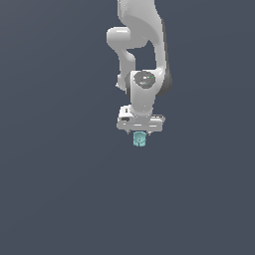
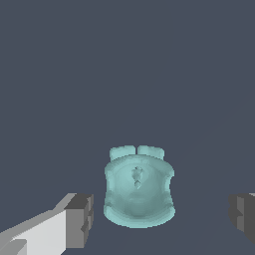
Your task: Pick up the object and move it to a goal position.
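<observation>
Plain dark grey desk (image 1: 60,199) fills both views, nothing else on it. White arm (image 1: 142,45) reaches straight down, claw (image 2: 159,214) released with fingers (image 2: 79,219) spread wide either side of the object (image 2: 138,188) (probably lined up for a grasp). Object sits on the desk between them, untouched; squat, no clear long axis, twin-lobed end facing away from the wrist camera.

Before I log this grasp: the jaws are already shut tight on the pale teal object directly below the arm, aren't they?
Not quite. In the wrist view the jaws stand open, with bare floor showing between each finger and the pale teal object. The gripper straddles it without contact. The object is indeed directly below the arm.
</observation>
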`<state>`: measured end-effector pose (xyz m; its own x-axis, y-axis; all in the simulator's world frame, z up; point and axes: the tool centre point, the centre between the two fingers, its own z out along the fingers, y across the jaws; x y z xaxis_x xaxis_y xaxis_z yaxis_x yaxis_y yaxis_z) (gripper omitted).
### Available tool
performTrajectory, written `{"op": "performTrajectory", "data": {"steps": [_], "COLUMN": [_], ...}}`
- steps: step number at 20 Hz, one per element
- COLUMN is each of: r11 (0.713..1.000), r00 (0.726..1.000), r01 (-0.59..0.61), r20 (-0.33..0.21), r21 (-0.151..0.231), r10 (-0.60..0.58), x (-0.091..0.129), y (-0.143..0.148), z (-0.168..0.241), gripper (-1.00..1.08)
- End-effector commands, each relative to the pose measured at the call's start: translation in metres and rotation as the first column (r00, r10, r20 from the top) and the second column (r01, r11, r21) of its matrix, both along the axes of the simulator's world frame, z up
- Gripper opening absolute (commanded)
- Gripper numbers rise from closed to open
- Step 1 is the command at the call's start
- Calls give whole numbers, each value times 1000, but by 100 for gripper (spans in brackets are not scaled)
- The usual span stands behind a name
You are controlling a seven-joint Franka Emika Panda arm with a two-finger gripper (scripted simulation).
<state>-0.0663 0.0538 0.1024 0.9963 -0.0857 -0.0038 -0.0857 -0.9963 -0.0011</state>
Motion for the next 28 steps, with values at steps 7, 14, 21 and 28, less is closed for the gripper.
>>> {"op": "performTrajectory", "data": {"steps": [7, 14, 21, 28], "r11": [1000, 1000, 1000, 1000], "r00": [1000, 1000, 1000, 1000], "r01": [9, 7, 8, 8], "r20": [4, 3, 3, 3], "r21": [-1, -1, -1, -1], "r10": [-9, -7, -8, -8], "x": [-13, -13, -14, -14], "y": [11, 10, 11, 11], "z": [-13, -24, -56, -63], "gripper": [100, 100, 100, -100]}}
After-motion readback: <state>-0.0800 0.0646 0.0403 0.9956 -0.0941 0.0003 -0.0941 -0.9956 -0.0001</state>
